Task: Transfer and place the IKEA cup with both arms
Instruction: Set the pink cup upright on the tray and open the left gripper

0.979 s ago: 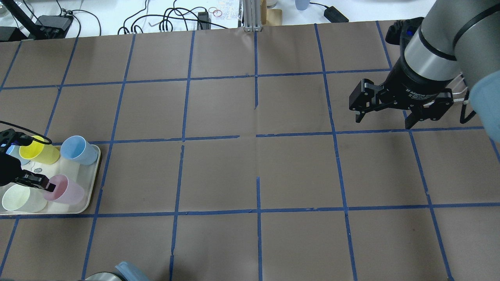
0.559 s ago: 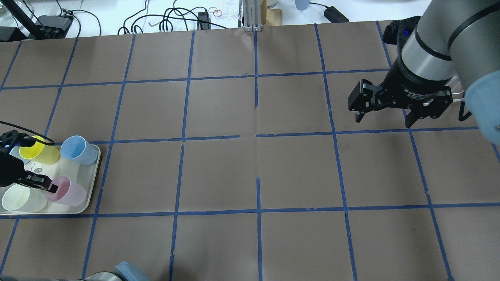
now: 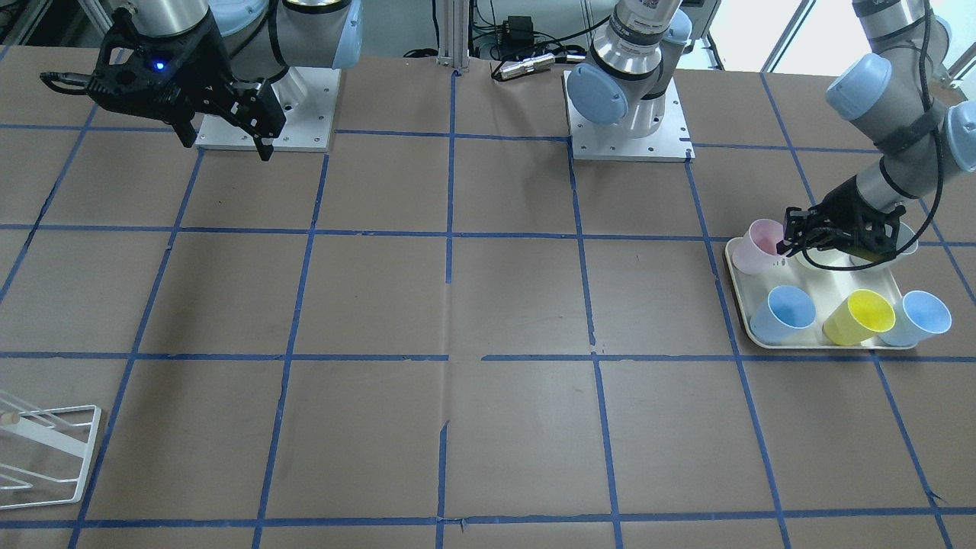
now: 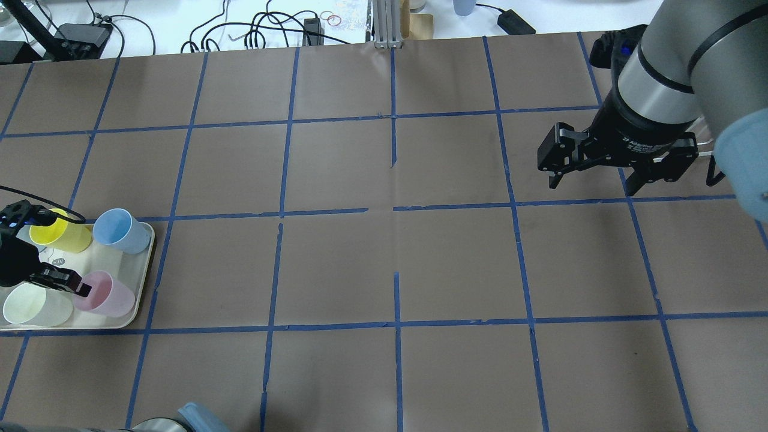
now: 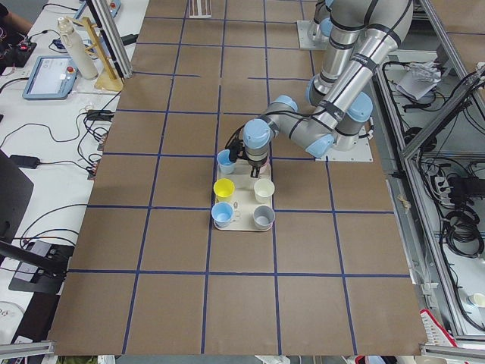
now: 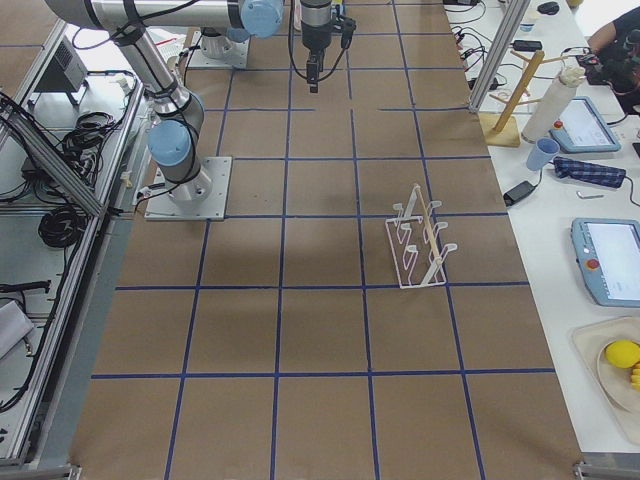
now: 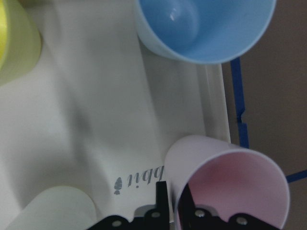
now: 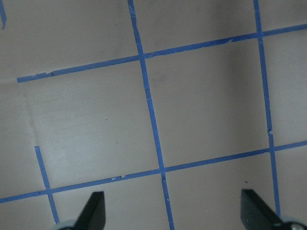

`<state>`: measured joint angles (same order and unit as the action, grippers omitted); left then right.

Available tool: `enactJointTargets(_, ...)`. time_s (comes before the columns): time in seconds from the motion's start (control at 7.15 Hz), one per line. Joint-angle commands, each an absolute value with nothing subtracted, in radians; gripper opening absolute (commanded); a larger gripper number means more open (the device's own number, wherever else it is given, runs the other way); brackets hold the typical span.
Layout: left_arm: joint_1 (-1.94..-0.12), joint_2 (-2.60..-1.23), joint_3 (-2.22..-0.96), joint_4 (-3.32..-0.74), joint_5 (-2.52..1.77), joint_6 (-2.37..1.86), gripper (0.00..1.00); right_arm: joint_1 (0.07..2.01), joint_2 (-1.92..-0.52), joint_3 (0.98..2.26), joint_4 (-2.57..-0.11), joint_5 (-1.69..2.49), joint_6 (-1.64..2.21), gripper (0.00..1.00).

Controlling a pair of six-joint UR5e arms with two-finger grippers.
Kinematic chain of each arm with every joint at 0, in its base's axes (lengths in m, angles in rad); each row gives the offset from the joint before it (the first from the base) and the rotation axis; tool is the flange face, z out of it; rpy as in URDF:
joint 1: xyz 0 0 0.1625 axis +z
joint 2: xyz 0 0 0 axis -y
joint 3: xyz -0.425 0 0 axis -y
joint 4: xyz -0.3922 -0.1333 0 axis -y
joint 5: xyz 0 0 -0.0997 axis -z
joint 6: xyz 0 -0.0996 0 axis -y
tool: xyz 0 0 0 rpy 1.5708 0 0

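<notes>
Your IKEA cup (image 4: 111,298) nudged slightly right, mouth up, axis upright, left gripper (image 4: 81,290) pinching its rim, right gripper (image 4: 594,186) spread

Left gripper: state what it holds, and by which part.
The left gripper pinches the IKEA cup by the wall at its rim, one finger inside and one outside. The right gripper is open and holds nothing.

The IKEA cup (image 7: 230,187) is recorded at five o'clock, with its mouth open to the camera. Its near wall is clamped by the left gripper (image 7: 173,197) at six o'clock, one finger inside the rim and one outside. A light blue cup (image 7: 206,28) is noted at one o'clock, a yellow cup (image 7: 14,43) at ten and a cream cup (image 7: 53,211) at seven, on a white tray (image 7: 96,120). Blue tape (image 7: 240,105) is seen at three.
</notes>
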<state>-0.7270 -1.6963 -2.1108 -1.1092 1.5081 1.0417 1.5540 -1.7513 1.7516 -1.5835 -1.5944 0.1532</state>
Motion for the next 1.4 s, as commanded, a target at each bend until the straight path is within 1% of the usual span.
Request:
enactJointTargets(0.0, -0.727, -1.701, -2.109, -1.109, 1.508, 1.042, 0.35, 1.554, -1.750, 1.749, -1.583, -1.580, 0.147, 1.00)
enactJointTargets(0.14, -0.727, -1.701, -2.108, -1.109, 1.509, 1.037, 0.53, 1.554, -1.755, 1.752, -1.580, -1.578, 0.143, 1.00)
enactJointTargets(0.28, -0.727, -1.698, -2.102, -1.108, 1.511, 1.037, 0.69, 1.554, -1.756, 1.752, -1.575, -1.548, 0.137, 1.00)
enactJointTargets(0.42, -0.733, -1.672, -2.100, -1.109, 1.509, 1.035, 0.92, 1.554, -1.756, 1.749, -1.572, -1.545, 0.133, 1.00)
enactJointTargets(0.56, -0.741, -1.652, -2.088, -1.121, 1.511, 1.035, 1.00, 1.554, -1.758, 1.747, -1.569, -1.545, 0.133, 1.00)
enactJointTargets(0.84, -0.780, -1.611, -2.008, -1.222, 1.511, 0.996, 1.00, 1.554, -1.755, 1.746, -1.554, -1.548, 0.109, 1.00)
enactJointTargets(0.98, -0.857, -1.577, -1.947, -1.294, 1.516, 0.926, 1.00, 1.554, -1.755, 1.746, -1.555, -1.555, 0.109, 1.00)
enactJointTargets(1.26, -1.088, -1.546, -1.837, -1.426, 1.517, 0.600, 1.00, 1.552, -1.761, 1.746, -1.554, -1.552, 0.109, 1.00)
